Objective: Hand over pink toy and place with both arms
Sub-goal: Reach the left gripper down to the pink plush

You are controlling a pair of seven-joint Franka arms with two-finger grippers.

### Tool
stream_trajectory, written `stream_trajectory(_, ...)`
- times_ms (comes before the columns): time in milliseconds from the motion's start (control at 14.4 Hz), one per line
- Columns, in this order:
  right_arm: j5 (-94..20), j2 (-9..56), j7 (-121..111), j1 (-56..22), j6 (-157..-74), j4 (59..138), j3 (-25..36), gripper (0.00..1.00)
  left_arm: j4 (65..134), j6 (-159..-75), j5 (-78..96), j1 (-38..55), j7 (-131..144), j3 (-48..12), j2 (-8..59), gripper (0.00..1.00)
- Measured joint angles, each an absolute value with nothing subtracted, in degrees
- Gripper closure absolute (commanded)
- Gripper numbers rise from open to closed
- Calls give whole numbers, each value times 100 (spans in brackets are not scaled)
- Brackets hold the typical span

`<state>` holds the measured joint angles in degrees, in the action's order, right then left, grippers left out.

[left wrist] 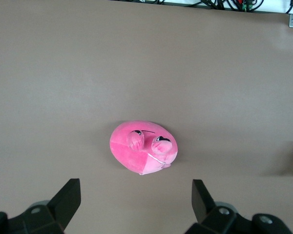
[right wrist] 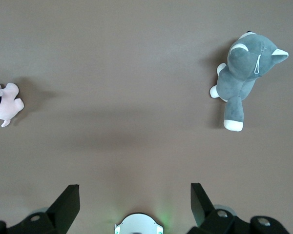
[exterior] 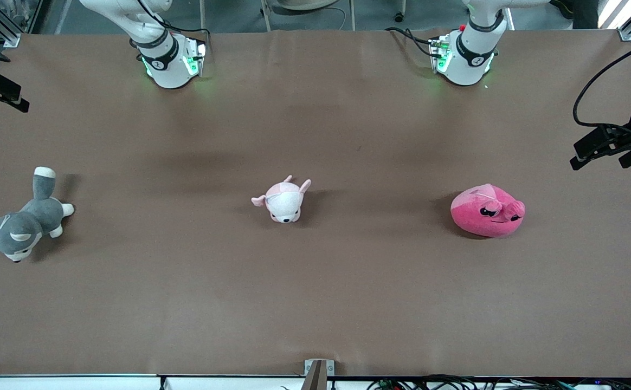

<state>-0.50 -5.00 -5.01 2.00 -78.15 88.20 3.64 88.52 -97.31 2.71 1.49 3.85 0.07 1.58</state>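
- Pink toy (exterior: 487,210): lies on the brown table (exterior: 315,303) at the right of the front view, toward the left arm's end; face turned up, long axis roughly along the table's length.
- Left gripper (left wrist: 136,204): held high above the table, fingers wide apart and empty; in the left wrist view the toy sits just beyond the gap between the fingers, nearly centred.
- Right gripper (right wrist: 135,204): fingers likewise apart, empty; it waits over the right arm's end, where its view shows the grey plush (right wrist: 244,78) and the edge of the pale pink plush (right wrist: 4,102).
- Governing relation: the left arm is clearly nearer; a descent with a slight forward reach would probably straddle the toy.
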Motion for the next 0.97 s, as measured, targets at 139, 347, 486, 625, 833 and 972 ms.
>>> stream_trajectory(139, -48, -500, -502, 200, -7810, 8820, 364, 0, 8853, -9725, 271, 149, 385, 7, 158, 0)
stream_trajectory(347, -37, -500, -504, 200, -7809, 8820, 364, 0, 8853, -9720, 271, 149, 385, 7, 158, 0)
stream_trajectory(486, -30, -500, -506, 200, -7809, 8820, 364, 0, 8853, -9720, 271, 149, 385, 7, 158, 0)
stream_trajectory(625, -29, -500, -509, 200, -7809, 8820, 364, 0, 8855, -9717, 275, 149, 385, 7, 158, 0)
stream_trajectory(833, -18, -500, -510, 200, -7809, 8815, 364, 0, 8908, -9637, 277, 141, 385, 26, 213, 0)
stream_trajectory(972, 12, -494, -510, 200, -7806, 8815, 365, 0, 9017, -9605, 277, 135, 385, 44, 390, 0)
